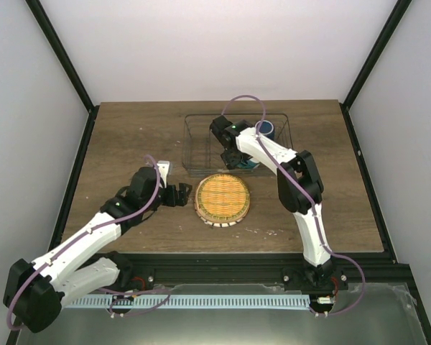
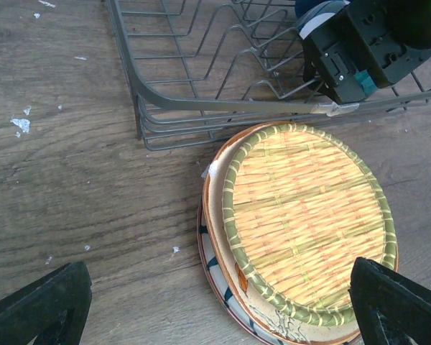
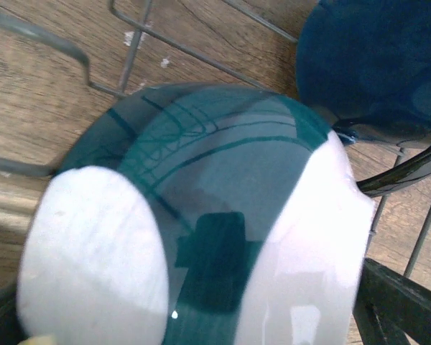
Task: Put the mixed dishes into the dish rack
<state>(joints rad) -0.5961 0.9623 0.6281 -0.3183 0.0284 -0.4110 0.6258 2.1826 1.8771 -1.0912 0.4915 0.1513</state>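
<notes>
The yellow-orange woven plate (image 1: 222, 198) lies on the table in front of the wire dish rack (image 1: 194, 147). In the left wrist view the woven plate (image 2: 309, 215) is stacked on the cream plate (image 2: 233, 180), which has an orange leaf mark. My left gripper (image 1: 179, 194) is open and empty just left of the stack, its fingertips (image 2: 57, 295) raised and wide apart. My right gripper (image 1: 233, 154) is inside the rack, jaws wide, directly over the small white and teal bowl (image 3: 201, 215). The dark blue mug (image 3: 373, 65) stands in the rack beside the bowl, and shows in the top view (image 1: 266, 129).
A third plate with a blue-striped rim (image 2: 210, 251) lies under the cream plate. The rack's wire wall (image 2: 223, 108) stands close behind the stack. The wooden table (image 1: 129, 136) is bounded by black frame posts and white walls.
</notes>
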